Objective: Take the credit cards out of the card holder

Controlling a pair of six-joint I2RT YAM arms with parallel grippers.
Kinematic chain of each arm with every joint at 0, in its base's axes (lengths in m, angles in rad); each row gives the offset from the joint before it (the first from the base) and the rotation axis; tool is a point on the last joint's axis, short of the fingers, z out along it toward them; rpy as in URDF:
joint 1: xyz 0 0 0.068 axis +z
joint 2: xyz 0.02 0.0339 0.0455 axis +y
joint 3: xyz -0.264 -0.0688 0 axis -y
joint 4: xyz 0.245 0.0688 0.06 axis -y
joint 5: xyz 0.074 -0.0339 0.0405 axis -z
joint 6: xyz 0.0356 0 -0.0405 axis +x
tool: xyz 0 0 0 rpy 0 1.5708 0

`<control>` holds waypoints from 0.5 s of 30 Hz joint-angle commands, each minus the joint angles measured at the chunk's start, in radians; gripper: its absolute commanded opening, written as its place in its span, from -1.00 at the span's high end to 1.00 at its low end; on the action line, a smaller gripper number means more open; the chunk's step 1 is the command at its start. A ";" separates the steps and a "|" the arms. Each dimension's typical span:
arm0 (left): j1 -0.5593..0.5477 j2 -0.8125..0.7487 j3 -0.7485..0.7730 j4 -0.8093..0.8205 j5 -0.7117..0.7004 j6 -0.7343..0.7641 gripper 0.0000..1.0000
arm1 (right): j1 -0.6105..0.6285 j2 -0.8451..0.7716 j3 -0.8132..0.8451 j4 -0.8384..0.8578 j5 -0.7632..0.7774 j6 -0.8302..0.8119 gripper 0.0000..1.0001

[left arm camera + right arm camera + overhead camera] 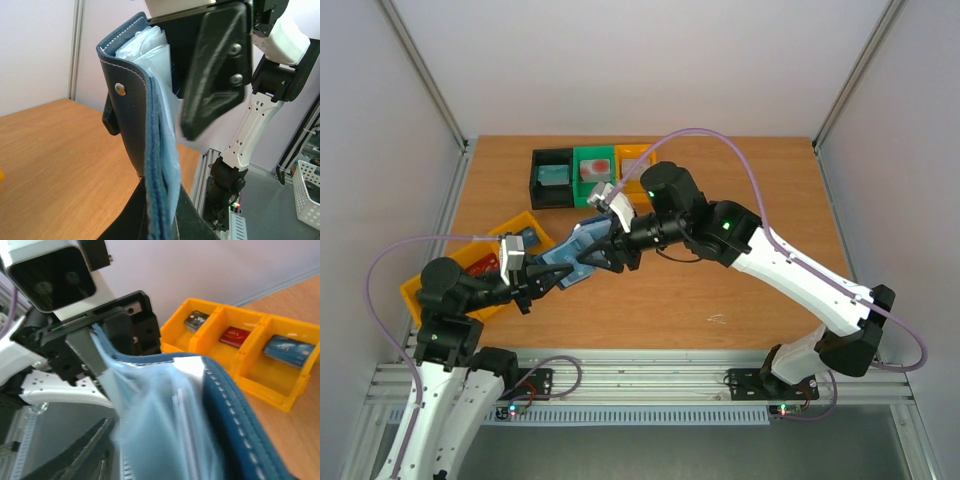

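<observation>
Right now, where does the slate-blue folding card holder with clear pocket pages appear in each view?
Top external: card holder left of centre.
Left wrist: card holder centre, upright.
Right wrist: card holder lower centre-right, blurred.
Shared landmark: the brown wooden table.

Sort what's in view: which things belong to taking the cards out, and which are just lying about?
Job in hand:
card holder, clamped in the left gripper
right gripper, at its pages
cards, lying in the yellow bins

Lying about:
far bins at the table's back edge
</observation>
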 commanded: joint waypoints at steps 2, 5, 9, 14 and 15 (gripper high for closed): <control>-0.004 -0.016 0.032 0.030 0.036 -0.004 0.99 | 0.018 0.033 0.041 0.045 -0.049 -0.016 0.46; -0.004 -0.010 0.034 0.051 0.042 -0.017 0.99 | 0.018 0.018 0.029 0.044 -0.035 -0.021 0.93; -0.004 0.000 0.039 0.083 0.045 -0.052 1.00 | 0.011 -0.004 0.011 0.053 -0.037 -0.023 0.98; -0.004 0.000 0.064 0.075 0.049 -0.075 0.37 | -0.030 -0.054 -0.035 0.074 -0.073 -0.001 0.98; -0.004 -0.003 0.071 0.061 0.048 -0.079 0.27 | -0.041 -0.066 -0.047 0.083 -0.087 0.004 0.98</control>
